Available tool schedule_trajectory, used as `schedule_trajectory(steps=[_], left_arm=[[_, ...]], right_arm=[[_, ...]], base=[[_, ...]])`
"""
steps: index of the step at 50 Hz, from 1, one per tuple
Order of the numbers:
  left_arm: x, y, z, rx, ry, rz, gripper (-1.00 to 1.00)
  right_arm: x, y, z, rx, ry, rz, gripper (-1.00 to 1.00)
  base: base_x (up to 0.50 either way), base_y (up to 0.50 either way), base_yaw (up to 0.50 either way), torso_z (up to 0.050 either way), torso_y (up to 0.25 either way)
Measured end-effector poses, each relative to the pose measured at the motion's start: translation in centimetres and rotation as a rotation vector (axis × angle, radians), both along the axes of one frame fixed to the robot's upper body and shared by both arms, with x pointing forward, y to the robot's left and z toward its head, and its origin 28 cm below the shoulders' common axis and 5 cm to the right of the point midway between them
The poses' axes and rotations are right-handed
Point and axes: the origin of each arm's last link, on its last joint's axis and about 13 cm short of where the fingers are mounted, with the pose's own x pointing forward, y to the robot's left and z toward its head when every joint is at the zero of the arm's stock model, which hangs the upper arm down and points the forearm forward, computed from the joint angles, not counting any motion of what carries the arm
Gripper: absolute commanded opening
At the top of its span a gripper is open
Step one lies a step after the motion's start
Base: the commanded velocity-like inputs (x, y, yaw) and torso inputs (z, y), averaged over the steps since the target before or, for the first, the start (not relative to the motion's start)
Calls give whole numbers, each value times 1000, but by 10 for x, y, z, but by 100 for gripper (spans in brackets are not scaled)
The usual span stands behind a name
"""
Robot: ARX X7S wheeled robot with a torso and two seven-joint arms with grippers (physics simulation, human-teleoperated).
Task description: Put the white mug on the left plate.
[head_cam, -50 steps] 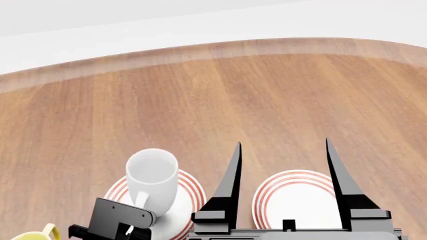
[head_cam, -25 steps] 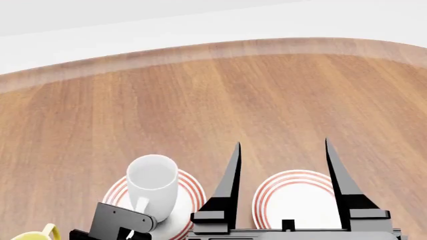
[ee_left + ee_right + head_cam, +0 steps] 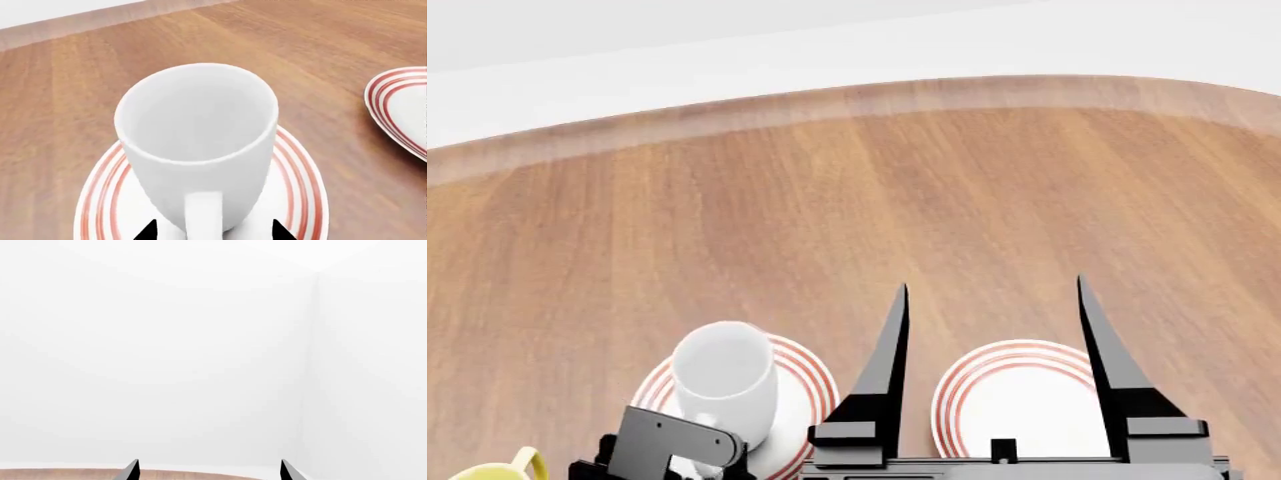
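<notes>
The white mug (image 3: 200, 150) stands upright on the left plate (image 3: 293, 200), its loop handle turned toward my left gripper (image 3: 213, 231). The gripper's two black fingertips sit wide apart on either side of the handle without touching it, so it is open. In the head view the mug (image 3: 723, 370) and the left plate (image 3: 807, 385) sit at the lower left, with the left gripper (image 3: 674, 445) just in front of the mug. My right gripper (image 3: 990, 295) is open and holds nothing, raised over the other plate. In the right wrist view it (image 3: 210, 470) faces a white wall.
A second red-ringed plate (image 3: 1014, 400) lies to the right of the left plate, partly behind my right gripper's fingers. A yellow-handled mug (image 3: 487, 470) peeks in at the lower left corner. The wooden table (image 3: 854, 200) stretches far ahead to a curved far edge.
The white mug has come lower in the head view and settled onto the left plate. The left gripper has shifted slightly toward me. The right arm has not moved.
</notes>
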Motion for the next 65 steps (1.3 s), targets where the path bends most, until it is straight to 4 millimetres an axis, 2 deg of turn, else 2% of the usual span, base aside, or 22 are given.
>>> schedule_trajectory(steps=[15, 23, 49, 65], left_arm=[[-1, 0, 2, -4, -3, -2, 100], [-4, 0, 13, -18, -34, -9, 100], [-44, -2, 103, -115, -290, -104, 100], [-65, 12, 140, -161, -435, -68, 100]], right_arm=[[0, 0, 0, -1, 0, 1, 100], [0, 1, 0, -2, -1, 2, 100], [0, 2, 0, -4, 1, 9, 100], [-1, 3, 1, -5, -1, 12, 100]], base=[[0, 0, 0, 0, 0], [0, 0, 0, 0, 0], [0, 0, 0, 0, 0], [0, 0, 0, 0, 0]])
